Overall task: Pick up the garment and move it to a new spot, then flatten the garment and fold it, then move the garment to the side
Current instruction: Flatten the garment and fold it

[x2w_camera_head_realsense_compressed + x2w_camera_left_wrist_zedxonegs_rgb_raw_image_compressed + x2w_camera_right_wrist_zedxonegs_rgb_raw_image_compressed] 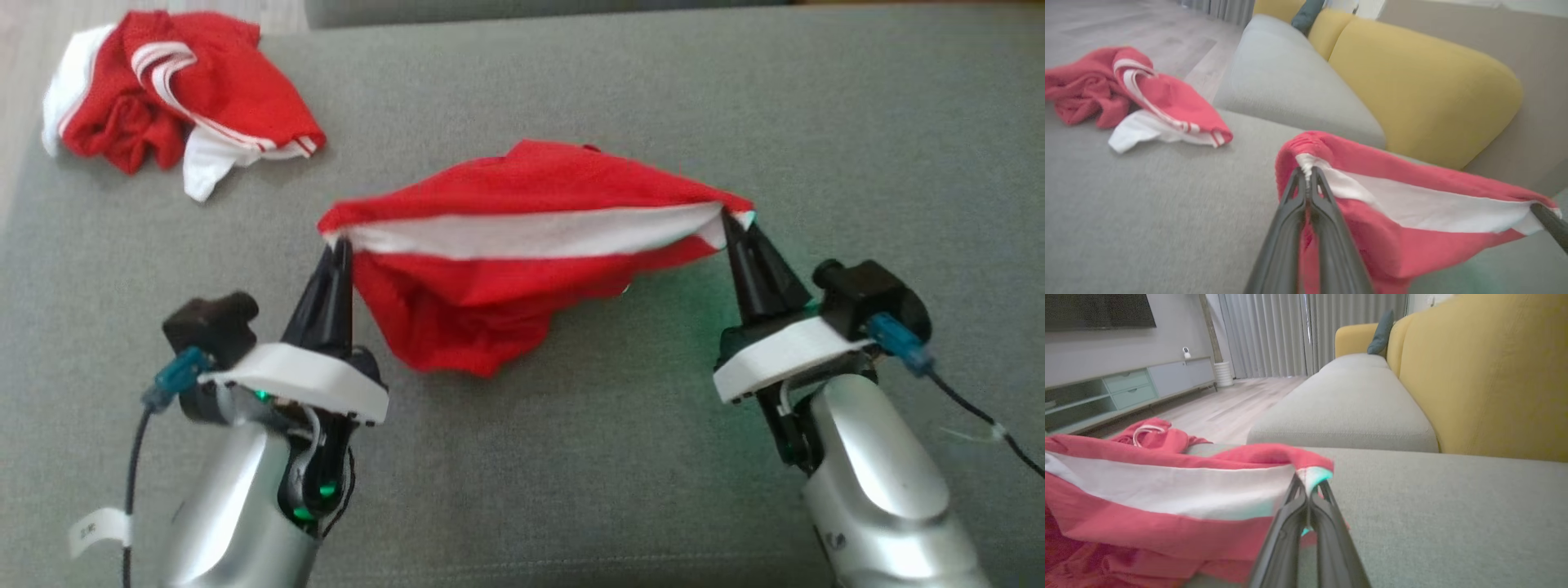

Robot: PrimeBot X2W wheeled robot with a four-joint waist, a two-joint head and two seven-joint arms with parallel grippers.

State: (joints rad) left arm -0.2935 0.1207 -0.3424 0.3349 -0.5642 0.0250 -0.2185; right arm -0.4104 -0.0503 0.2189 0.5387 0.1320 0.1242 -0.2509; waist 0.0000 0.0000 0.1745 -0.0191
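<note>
Red knit garment [522,245] with a broad white band, strung taut above the middle of the grey fabric sofa seat [571,457], lower folds sagging toward it. Pinched at its left corner by the left gripper [336,245] and at its right corner by the right gripper [729,219], both pairs of jaws clamped on cloth. Far left on the seat, well apart: a crumpled red-and-white striped cloth heap [180,106].

The head camera is looking steeply down on the grey seat [571,490] from the near side. The left wrist camera is sitting low, close behind the left fingers [1280,245], facing far and slightly right toward the yellow backrest [1433,94]. The right wrist camera is peering low past the right fingers [1282,543], far and leftward. All three are sharing the garment [531,188] and the heap [204,98].
</note>
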